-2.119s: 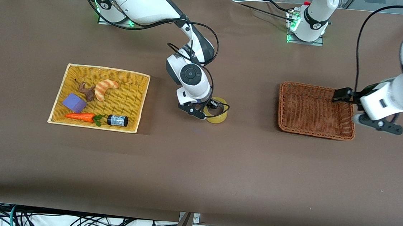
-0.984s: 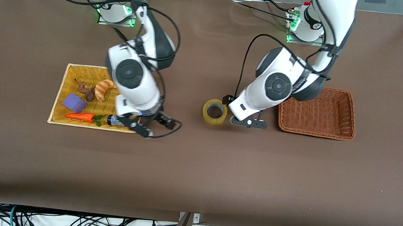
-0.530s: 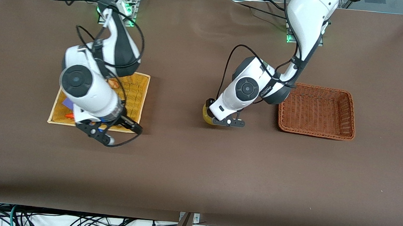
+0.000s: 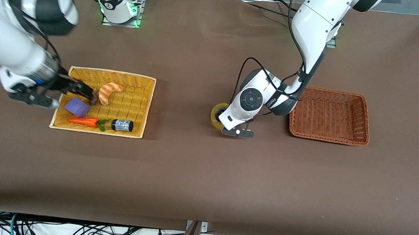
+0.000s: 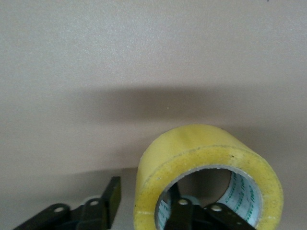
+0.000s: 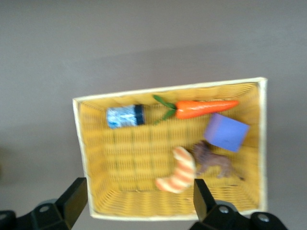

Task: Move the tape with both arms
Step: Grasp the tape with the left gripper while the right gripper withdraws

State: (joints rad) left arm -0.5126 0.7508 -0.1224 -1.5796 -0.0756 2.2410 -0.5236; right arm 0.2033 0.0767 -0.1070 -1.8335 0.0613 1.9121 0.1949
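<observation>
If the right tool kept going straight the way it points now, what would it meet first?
Most likely the yellow basket: the open right tool points down at it, with the striped croissant toy nearest its line. Height above is unclear.

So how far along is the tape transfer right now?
Done: the translucent yellowish tape roll is out of the yellow wicker basket, on the table between the two baskets. In hand: the left gripper straddles the roll's wall, one finger inside its core. The open right gripper hangs over the yellow basket, waiting. Left: moving the roll into the brown wicker basket, which holds nothing visible.
</observation>
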